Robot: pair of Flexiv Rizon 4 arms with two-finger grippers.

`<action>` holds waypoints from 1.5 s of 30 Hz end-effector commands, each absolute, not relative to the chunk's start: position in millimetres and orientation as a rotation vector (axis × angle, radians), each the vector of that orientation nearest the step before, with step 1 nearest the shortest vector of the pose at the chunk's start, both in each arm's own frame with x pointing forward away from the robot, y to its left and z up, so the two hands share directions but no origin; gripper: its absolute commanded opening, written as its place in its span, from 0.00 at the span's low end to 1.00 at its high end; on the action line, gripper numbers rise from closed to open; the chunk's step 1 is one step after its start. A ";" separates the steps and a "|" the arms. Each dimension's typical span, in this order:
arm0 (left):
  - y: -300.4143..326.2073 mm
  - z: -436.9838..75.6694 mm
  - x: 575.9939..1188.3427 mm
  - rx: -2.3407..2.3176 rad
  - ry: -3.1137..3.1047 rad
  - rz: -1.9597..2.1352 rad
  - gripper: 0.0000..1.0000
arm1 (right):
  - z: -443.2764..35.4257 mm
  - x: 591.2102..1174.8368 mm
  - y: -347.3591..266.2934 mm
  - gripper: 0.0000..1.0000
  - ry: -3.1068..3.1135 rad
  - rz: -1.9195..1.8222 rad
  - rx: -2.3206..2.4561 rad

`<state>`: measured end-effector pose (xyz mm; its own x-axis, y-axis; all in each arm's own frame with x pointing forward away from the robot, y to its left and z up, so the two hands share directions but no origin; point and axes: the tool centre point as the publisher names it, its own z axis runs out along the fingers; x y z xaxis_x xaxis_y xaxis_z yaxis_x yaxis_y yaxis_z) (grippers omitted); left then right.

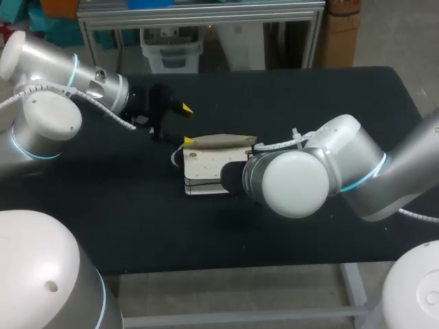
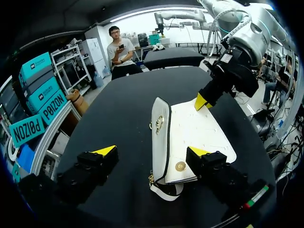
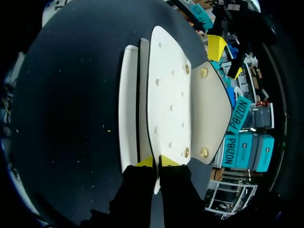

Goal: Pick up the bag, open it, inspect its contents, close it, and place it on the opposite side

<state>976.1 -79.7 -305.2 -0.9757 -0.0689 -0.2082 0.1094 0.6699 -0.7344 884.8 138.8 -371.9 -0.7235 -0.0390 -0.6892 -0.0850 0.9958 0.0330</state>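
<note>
A white handbag (image 1: 206,170) lies flat in the middle of the black table, its beige-lined flap (image 1: 221,142) folded back toward the far side. My left gripper (image 1: 187,125) is open at the bag's left end, one yellow tip on each side of the flap's corner. From the left wrist, the left gripper (image 2: 152,152) straddles the bag (image 2: 190,133), with one finger over its edge. My right gripper (image 3: 157,162) is shut on a thin white edge of the bag (image 3: 166,99), next to the open flap (image 3: 209,114). In the head view my right arm hides it.
The black table (image 1: 322,103) is bare around the bag. My right arm's bulky wrist (image 1: 295,184) hangs over the bag's right end. The bag's strap (image 2: 164,191) loops out at the end close to my left gripper.
</note>
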 end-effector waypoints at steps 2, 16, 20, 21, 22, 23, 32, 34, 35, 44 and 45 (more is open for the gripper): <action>-88.1 -308.0 988.0 0.052 2.798 -1.124 1.00 | -375.9 883.6 135.3 0.00 2.023 0.125 -0.081; -105.3 -319.7 981.9 0.075 2.839 -1.030 0.89 | -375.9 883.6 135.3 0.00 2.023 0.125 -0.081; -113.3 -321.6 985.2 0.060 2.827 -0.997 0.71 | -375.9 883.6 135.3 0.00 2.023 0.125 -0.081; -114.7 -322.2 986.1 0.061 2.829 -0.999 0.67 | -375.9 883.6 135.3 0.00 2.023 0.125 -0.081; -116.0 -322.9 987.1 0.048 2.825 -0.980 0.56 | -375.9 883.6 135.3 0.00 2.023 0.125 -0.081; -116.8 -323.6 987.6 0.045 2.824 -0.979 0.42 | -375.9 883.6 135.3 0.00 2.023 0.125 -0.081; -114.8 -322.4 976.8 0.074 2.804 -0.982 0.00 | -375.9 883.6 135.3 0.00 2.023 0.125 -0.081; -113.3 -322.3 968.8 0.100 2.794 -0.993 0.00 | -375.9 883.6 135.3 0.00 2.023 0.125 -0.081; -113.7 -322.8 964.3 0.111 2.787 -0.991 0.00 | -375.9 883.6 135.3 0.00 2.023 0.125 -0.081; -116.4 -335.9 940.7 0.216 2.764 -0.982 0.00 | -375.9 883.6 135.3 0.00 2.023 0.125 -0.081; -117.3 -337.5 940.0 0.217 2.762 -0.979 0.00 | -375.9 883.6 135.3 0.00 2.023 0.125 -0.081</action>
<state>945.8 -116.3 -331.6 -0.9716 0.0835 -0.2214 0.2035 0.7722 -0.6019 884.7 139.1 -372.1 -0.7239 -0.0392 -0.6887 -0.0858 0.9957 0.0335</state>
